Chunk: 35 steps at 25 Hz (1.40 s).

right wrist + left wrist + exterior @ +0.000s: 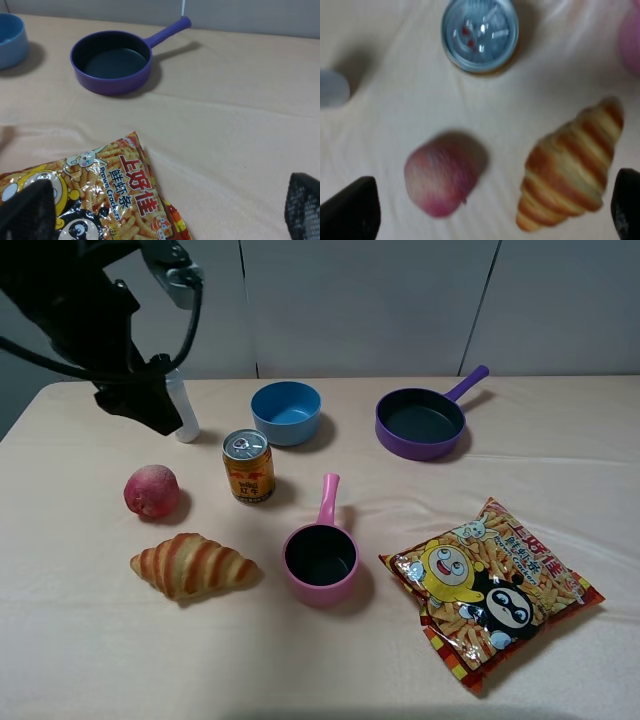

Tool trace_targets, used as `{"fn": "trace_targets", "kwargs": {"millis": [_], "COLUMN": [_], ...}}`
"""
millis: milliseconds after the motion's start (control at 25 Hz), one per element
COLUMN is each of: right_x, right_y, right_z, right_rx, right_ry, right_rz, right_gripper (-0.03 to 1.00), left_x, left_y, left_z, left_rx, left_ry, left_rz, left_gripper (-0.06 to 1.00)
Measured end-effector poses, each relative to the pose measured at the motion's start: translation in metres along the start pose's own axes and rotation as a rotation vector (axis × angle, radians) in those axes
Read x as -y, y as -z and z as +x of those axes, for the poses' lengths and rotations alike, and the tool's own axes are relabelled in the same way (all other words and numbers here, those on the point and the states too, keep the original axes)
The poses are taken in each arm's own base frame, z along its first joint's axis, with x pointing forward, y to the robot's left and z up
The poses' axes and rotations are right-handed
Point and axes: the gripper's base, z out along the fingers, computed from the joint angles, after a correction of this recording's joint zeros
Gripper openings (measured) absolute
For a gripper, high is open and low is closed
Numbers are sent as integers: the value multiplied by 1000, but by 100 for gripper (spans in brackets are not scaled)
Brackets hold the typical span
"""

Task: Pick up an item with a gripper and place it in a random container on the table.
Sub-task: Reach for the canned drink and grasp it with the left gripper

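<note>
The gold-yellow can (248,466) stands upright on the beige table (560,490), left of centre; the left wrist view shows its silver top (480,34). The pink saucepan (320,558) sits in front and to the right of it, empty, with its handle pointing back. My left gripper (140,400) hangs above the table's back left, well apart from the can. In the left wrist view it (487,215) is open and empty. My right gripper (165,215) is open and empty short of the snack bag; the high view does not show it.
A peach (151,491) and a croissant (193,565) lie left of the can. A white bottle (183,410) stands partly hidden behind my left gripper. A blue bowl (286,412) and a purple frying pan (420,422) are at the back. A snack bag (487,590) lies front right.
</note>
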Motion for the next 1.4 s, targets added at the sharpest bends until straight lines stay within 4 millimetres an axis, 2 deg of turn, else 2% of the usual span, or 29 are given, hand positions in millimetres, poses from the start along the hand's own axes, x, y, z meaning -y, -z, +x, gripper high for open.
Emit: {"fn": "trace_targets", "kwargs": {"millis": [280,520,960,1400], "right_x": [0,0,0,0], "right_y": [0,0,0,0], "right_z": [0,0,0,0], "right_rx": [0,0,0,0], "right_ry": [0,0,0,0], "right_rz": [0,0,0,0], "right_gripper": [69,69,69,69], "left_x": [0,-2,-5,-7], "left_y": [-28,-54,-106,-136], "left_z": [-33,-48,-62,-61], "left_rx": [-35,-87,-112,-133], "left_ry": [-75,-128,-214,-220], "left_rz": [20,18,13,27], "left_gripper": [91,90,88,88]}}
